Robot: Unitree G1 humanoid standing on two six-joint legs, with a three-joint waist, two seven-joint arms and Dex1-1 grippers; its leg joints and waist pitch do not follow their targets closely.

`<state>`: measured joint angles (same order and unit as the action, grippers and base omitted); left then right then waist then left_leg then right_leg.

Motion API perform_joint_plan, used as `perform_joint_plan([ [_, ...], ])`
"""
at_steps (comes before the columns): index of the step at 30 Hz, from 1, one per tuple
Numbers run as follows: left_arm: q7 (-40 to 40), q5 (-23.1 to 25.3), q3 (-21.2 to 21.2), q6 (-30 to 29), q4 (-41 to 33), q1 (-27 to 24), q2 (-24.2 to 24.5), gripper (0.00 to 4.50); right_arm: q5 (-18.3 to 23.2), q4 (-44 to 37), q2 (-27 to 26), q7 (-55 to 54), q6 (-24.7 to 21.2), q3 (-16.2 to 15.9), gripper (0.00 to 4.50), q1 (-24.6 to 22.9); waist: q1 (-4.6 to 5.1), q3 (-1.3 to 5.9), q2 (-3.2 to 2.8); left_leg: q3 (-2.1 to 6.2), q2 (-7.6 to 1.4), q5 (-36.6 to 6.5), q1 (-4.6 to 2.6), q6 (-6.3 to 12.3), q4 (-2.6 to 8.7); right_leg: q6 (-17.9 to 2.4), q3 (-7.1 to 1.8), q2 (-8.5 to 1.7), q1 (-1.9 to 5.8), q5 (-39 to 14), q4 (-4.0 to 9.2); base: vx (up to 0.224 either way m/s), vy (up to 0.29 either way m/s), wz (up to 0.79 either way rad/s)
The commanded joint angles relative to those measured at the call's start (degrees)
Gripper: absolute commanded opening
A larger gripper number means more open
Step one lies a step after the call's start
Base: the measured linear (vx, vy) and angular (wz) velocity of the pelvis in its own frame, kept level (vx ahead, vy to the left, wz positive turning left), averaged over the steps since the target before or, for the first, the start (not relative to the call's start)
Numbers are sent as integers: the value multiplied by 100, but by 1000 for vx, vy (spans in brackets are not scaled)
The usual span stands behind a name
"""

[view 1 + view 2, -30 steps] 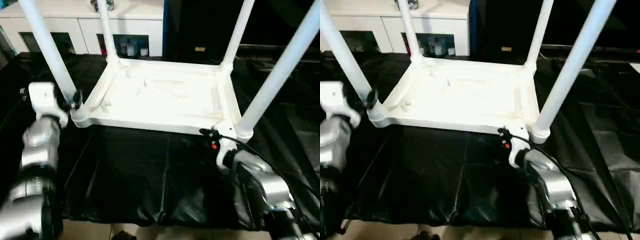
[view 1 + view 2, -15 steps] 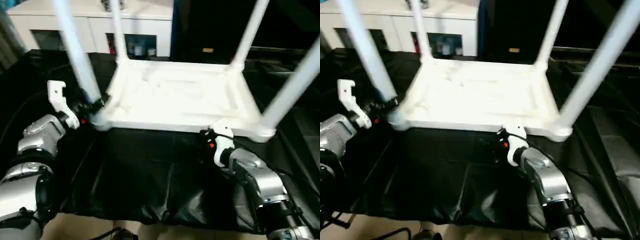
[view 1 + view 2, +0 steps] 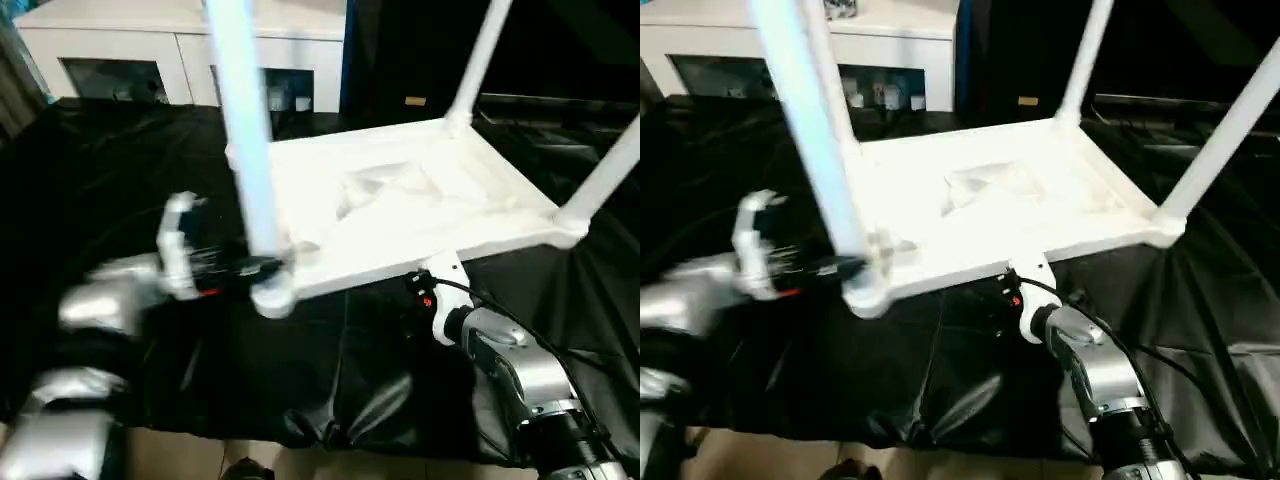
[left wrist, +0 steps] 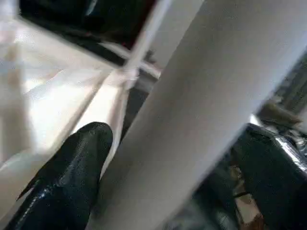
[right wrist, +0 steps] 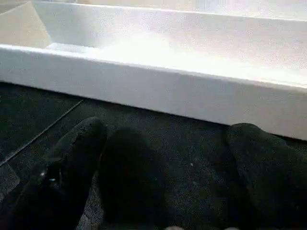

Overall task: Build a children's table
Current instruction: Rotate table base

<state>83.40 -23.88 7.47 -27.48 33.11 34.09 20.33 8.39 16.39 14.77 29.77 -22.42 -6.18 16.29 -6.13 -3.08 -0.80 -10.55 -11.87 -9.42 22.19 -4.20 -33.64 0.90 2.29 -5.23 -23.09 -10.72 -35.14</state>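
While our left gripper [image 4: 158, 158] straddles the near leg [image 3: 247, 150] and our right gripper [image 5: 163, 167] gapes empty below the upturned tabletop [image 3: 400, 215] on the cloth [image 3: 120, 170], levering could topple it.

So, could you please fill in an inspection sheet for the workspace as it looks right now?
Surface: black sheeting, wrinkled, covering the work area.
Job's things: children's table upside down, turned at an angle, legs fitted and pointing up.
Clutter: nothing seen.
Grippers: left gripper with open jaws either side of the near leg; contact unclear. Right gripper open, low before the tabletop's near edge, holding nothing.
Cables: black cable looping along the right wrist.
Surroundings: white cabinet with glass doors behind; pale floor at the near edge.
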Motion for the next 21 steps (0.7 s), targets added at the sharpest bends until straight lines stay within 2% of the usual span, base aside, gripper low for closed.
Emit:
perform_joint_plan([
  [1,-8,-422,-151,-641,-1047,-171,-103,450,-39,-13,-3,19,-39,-50,445,47,31,375,-35,12,-103,-1543,-141,-116,444,-1339,-162,-245,244,-1103,391,0,0,0],
  [2,-23,-547,-197,-816,-1337,-248,-136,450,-43,-2,-8,28,-31,-63,445,63,62,374,-17,24,-109,-1510,-121,-115,452,-1377,-156,-242,265,-1001,372,0,0,0],
  [4,-64,-871,-342,-1217,-1954,-467,-145,450,-60,43,-8,54,5,-89,445,78,120,377,-28,16,-88,-1473,-124,-84,442,-1386,-152,-211,258,-916,370,0,0,0],
  [5,-66,-884,-349,-1233,-1979,-476,-146,450,-61,45,-8,56,6,-90,445,78,155,370,-7,22,-75,-1392,-90,-57,442,-1394,-148,-209,285,-856,364,0,0,0],
  [7,-158,-1176,-485,-1572,-2556,-697,-194,450,-79,82,-1,103,50,-130,445,83,190,384,-10,7,-77,-1362,-116,-38,424,-1395,-154,-200,278,-838,365,0,0,0],
  [8,-335,-1360,-564,-1791,-2978,-875,-292,450,-97,111,4,165,81,-163,445,87,214,376,19,4,-69,-1290,-96,8,421,-1418,-152,-192,284,-793,363,0,0,0],
  [13,-512,-1503,-568,-2040,-3279,-993,-448,450,-111,241,7,334,190,-229,445,149,276,346,12,-1,-62,-1520,-124,2,424,-1322,-153,-169,253,-1238,437,0,0,0],
  [17,-746,-1601,-657,-2194,-3455,-1030,-572,450,-309,1105,-133,526,631,-443,445,629,347,335,14,13,-44,-1681,-117,-62,425,-1239,-139,-171,253,-1594,469,0,0,0],
  [18,-777,-1575,-680,-2163,-3444,-1023,-597,450,-333,1217,-163,539,678,-465,445,698,364,330,9,15,-44,-1708,-122,-64,427,-1217,-141,-167,246,-1657,480,0,0,0],
  [19,-895,-1599,-709,-2170,-3494,-1038,-621,450,-378,1408,-221,573,766,-504,445,822,385,333,28,20,-50,-1725,-119,-68,428,-1214,-138,-165,247,-1666,479,0,0,0],
  [21,-948,-1618,-723,-2185,-3517,-1036,-634,450,-407,1562,-287,634,835,-530,445,931,391,334,17,23,-48,-1728,-120,-61,428,-1204,-137,-164,242,-1690,476,0,0,0],
])
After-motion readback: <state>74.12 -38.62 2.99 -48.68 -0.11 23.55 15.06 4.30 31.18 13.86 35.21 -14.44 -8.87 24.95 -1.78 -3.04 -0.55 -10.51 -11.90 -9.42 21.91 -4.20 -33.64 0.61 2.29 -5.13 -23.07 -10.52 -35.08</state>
